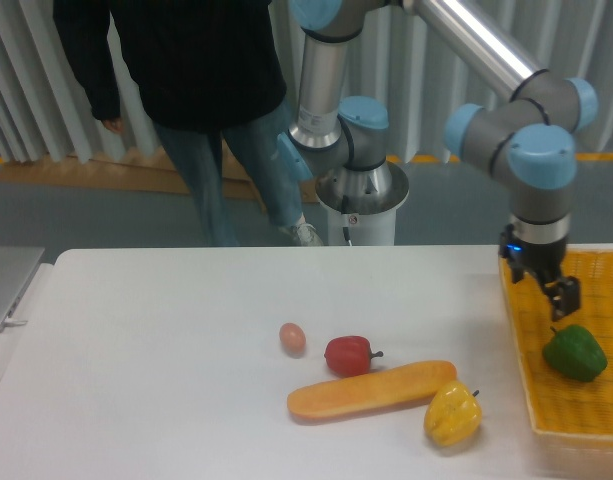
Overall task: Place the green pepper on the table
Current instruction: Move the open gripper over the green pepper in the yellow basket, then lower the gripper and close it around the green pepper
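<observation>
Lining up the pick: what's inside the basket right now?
The basket holds the green pepper, with the end effector hanging just above it. The arm covers some of the far mesh, and the frame cuts off the basket's right part.

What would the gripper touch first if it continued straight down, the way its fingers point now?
Probably the glossy dark-green bell pepper, which lies just below the two-finger gripper in the yellow woven basket tray. Depth is unclear from one view, so it might meet the tray floor beside it.
</observation>
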### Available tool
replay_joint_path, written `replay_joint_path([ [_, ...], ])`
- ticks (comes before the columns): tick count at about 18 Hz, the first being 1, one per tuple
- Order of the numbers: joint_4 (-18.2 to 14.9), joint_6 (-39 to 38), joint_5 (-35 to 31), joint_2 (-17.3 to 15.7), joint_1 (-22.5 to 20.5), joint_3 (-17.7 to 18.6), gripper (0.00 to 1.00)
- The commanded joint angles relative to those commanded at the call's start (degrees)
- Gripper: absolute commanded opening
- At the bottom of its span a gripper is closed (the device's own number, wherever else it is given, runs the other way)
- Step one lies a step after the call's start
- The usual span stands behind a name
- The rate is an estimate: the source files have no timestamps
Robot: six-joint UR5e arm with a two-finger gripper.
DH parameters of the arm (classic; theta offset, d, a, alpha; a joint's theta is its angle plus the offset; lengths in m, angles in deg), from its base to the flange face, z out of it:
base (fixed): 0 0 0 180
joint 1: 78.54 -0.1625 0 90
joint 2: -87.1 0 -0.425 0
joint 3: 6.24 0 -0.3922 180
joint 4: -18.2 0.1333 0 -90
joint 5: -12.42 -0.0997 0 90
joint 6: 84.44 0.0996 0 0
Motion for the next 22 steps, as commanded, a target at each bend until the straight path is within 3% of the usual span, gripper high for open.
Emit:
replay_joint_path([
  [4,1.67,1.66,4.11,1.85,-3.16,-0.88,1.00],
  [8,1.50,23.76,8.17,2.55,-4.14,-0.97,1.00],
  [14,0.88,38.91,11.51,3.17,1.05,-0.62,1.00],
  [19,0.97,43.42,11.60,4.49,0.70,-0.27,1.00],
  [22,0.01,44.82,12.73,3.87,-3.95,-0.35,1.00],
])
